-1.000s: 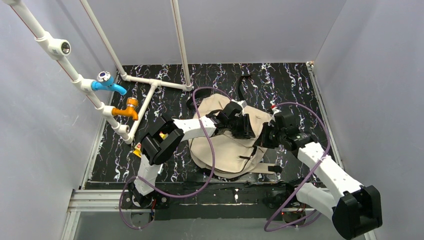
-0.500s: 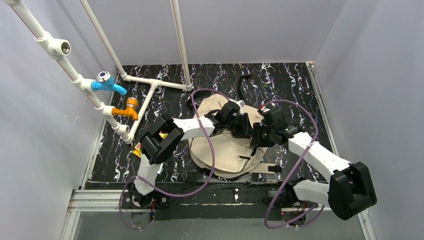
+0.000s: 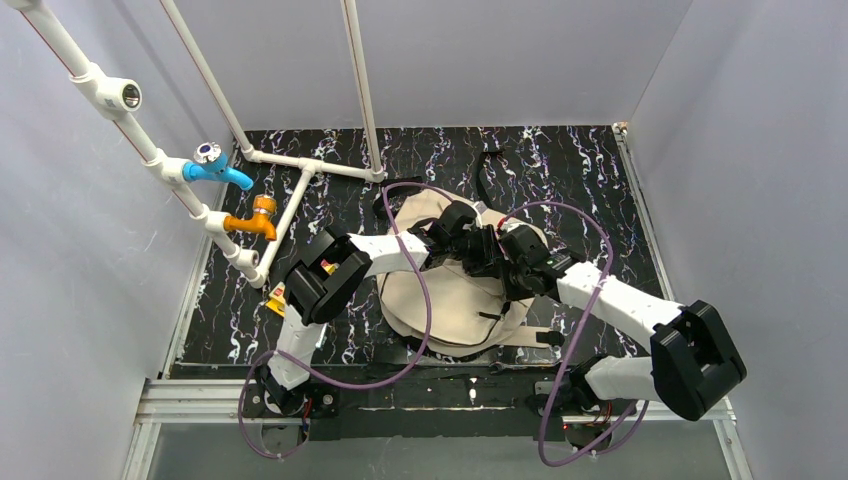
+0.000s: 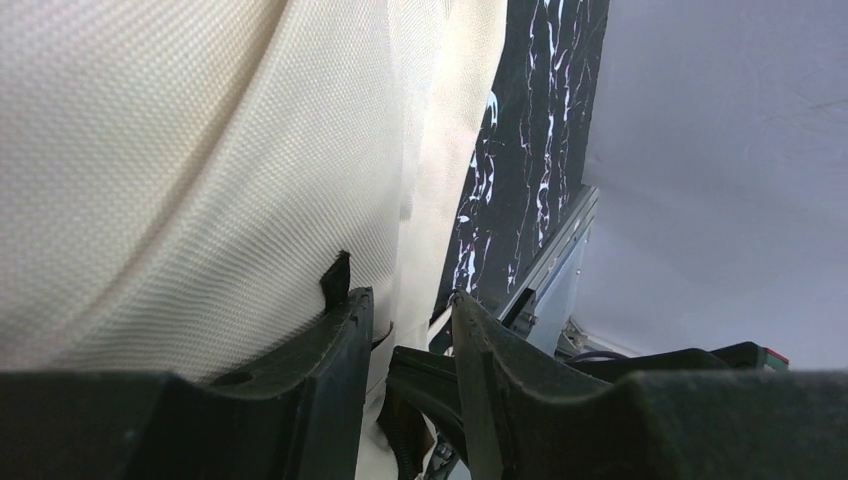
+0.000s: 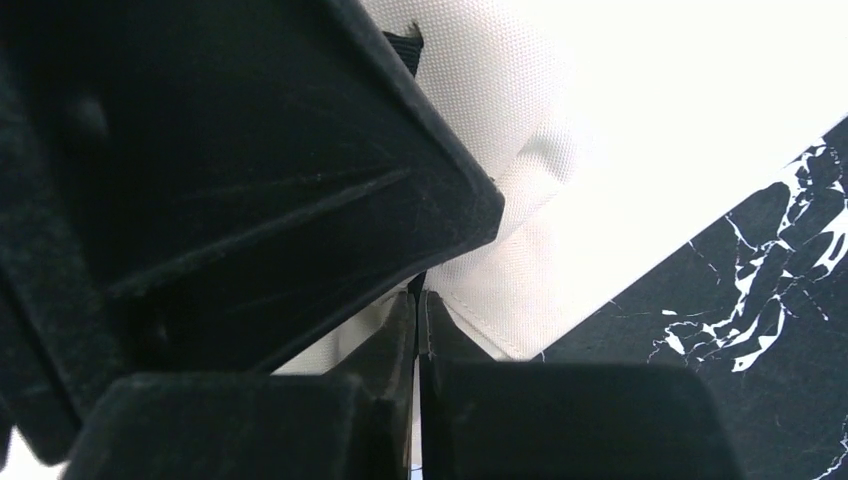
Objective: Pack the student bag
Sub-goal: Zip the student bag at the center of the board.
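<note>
The left jaws stand parted, one finger against the student bag [image 4: 200, 150], which fills the space left of them on the table [image 4: 530, 120]; a black tab [image 4: 336, 275] sits at that fingertip. The right jaws are clenched at the bag's edge; what they pinch is unclear. Brace the fabric and pull slowly.

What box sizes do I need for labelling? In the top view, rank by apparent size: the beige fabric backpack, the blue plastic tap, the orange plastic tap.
1. Beige fabric backpack, largest.
2-3. Blue plastic tap and orange plastic tap look alike; blue may be nearer the camera, so unranked.
</note>
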You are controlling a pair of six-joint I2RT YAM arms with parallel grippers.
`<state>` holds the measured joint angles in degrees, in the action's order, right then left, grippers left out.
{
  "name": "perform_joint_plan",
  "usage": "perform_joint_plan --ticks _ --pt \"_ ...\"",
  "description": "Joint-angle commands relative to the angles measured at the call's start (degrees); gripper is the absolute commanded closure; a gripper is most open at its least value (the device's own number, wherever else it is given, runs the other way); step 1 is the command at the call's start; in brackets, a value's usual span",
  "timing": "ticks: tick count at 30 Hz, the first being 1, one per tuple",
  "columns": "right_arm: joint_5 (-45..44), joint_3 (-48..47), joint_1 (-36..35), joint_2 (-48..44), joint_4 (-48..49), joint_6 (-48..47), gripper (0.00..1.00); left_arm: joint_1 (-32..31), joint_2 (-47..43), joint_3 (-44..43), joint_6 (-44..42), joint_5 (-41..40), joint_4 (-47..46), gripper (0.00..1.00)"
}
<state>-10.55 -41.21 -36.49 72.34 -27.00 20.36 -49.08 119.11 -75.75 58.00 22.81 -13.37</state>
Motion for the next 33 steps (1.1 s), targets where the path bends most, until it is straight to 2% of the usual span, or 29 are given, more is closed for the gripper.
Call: perform_joint_plan --ticks 1,7,12,19,22,24,25,26,27,30,33 --pt "-2.36 -2.85 -1.14 -1.14 -1.79 0.99 0.99 1.2 2.64 2.02 -0.58 -2.78 5.1 0.65" --pt "5.9 -3.34 -1.3 -8.63 -5.11 6.53 0.99 1.88 5.19 1.39 1.37 -3.16 5.1 0.65" --pt "16.86 1.63 -1.3 -13.34 0.15 12.85 0.99 1.86 6.23 0.46 1.86 -4.0 4.78 0.65" --pt "26.97 4.68 -1.55 -15.58 3.06 15.2 0.99 1.88 8.17 -2.01 2.6 -4.09 4.4 0.65" --pt "27.29 3.64 -1.57 -15.77 0.36 13.64 0.99 1.86 8.22 -2.77 2.2 -3.64 4.4 0.65" --pt "23.69 2.22 -1.57 -16.82 -3.26 12.01 0.99 1.87 6.62 -2.73 1.28 -2.97 4.48 0.61" --pt "20.82 1.41 -1.57 -17.4 -5.17 11.29 0.94 1.84 5.4 -2.5 0.63 -2.56 4.53 0.58" --pt "17.55 0.55 -1.57 -18.01 -7.52 10.9 0.79 1.81 3.85 -2.14 -0.29 -2.02 4.68 0.55" --pt "13.87 -0.42 -1.57 -18.79 -10.05 10.78 0.7 1.82 2.12 -1.75 -1.44 -1.47 5.13 0.53" --pt "7.14 -2.73 -1.57 -20.06 -12.54 10.91 0.61 2.01 -4.62 -0.5 -4.62 -0.25 8.32 0.47" --pt "1.57 -5.22 -1.48 -20.85 -14.12 12.58 0.53 1.99 -11.54 -1.79 -9.8 -0.7 17.42 0.43"
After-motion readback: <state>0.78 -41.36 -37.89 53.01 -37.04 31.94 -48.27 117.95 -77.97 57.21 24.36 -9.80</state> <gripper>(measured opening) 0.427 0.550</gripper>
